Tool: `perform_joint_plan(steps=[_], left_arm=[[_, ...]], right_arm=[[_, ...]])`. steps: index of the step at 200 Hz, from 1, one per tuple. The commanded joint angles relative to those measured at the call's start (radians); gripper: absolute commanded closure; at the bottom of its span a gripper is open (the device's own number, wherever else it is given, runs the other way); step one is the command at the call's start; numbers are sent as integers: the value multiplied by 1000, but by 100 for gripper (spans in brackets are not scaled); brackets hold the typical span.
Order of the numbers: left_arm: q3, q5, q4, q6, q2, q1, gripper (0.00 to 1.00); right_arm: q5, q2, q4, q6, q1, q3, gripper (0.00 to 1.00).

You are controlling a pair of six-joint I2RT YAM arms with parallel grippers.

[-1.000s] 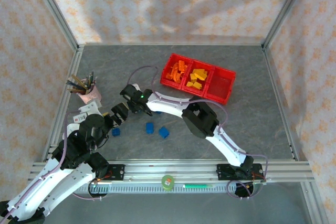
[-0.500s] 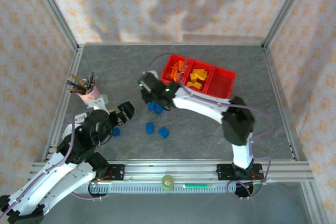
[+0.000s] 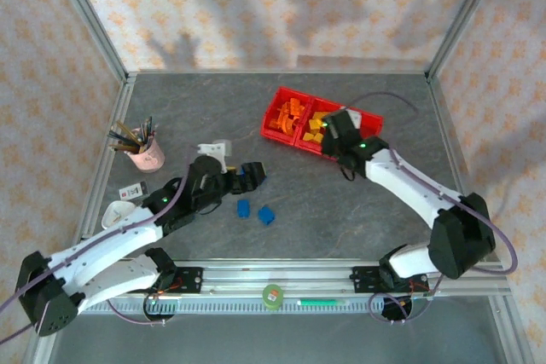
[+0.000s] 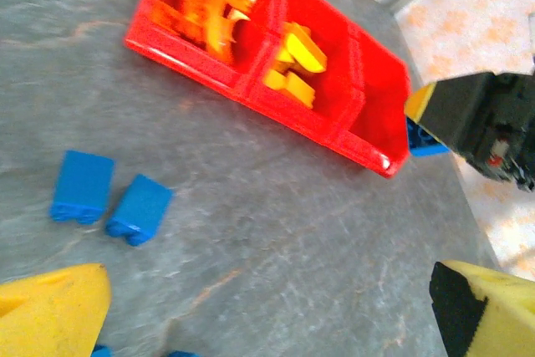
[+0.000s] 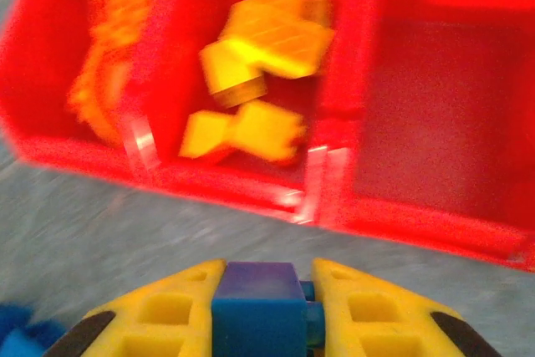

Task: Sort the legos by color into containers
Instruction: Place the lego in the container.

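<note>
Grey table (image 3: 405,229) carries the red containers (image 3: 363,138): orange legos (image 3: 288,115) in the left bin, yellow legos (image 3: 320,125) in the middle.

Right gripper (image 5: 263,277) is at their near wall, pinching a blue brick (image 5: 255,315). This is plain from the right wrist and unclear from above.

Left gripper (image 4: 267,323) is spread wide, near two loose blue bricks (image 4: 82,186).

White tag (image 3: 132,189): print too small to read.

Looks like a robot lab cell: aluminium frame posts (image 3: 98,27), patterned cloth walls (image 3: 281,6) beyond the right gripper (image 5: 261,317), grey tabletop (image 3: 341,210) beneath.
</note>
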Motion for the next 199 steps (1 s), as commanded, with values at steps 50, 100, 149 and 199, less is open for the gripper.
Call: perform_joint_plan(steps=[50,100,149,199], left_arm=[[82,30,243,34,186,-64,1],[85,-6,233,44,190,-64,1],[70,-53,215,53,156,-63,1],[59,-95,169,49,97,-60,1]], right_arm=[[-31,128,98,-90,-245,-8,81],[-63,311,167,-123,-286,93,79],[-131,290,166,-136,-283,101,61],[-132,163,107,-143,-218,88,47]])
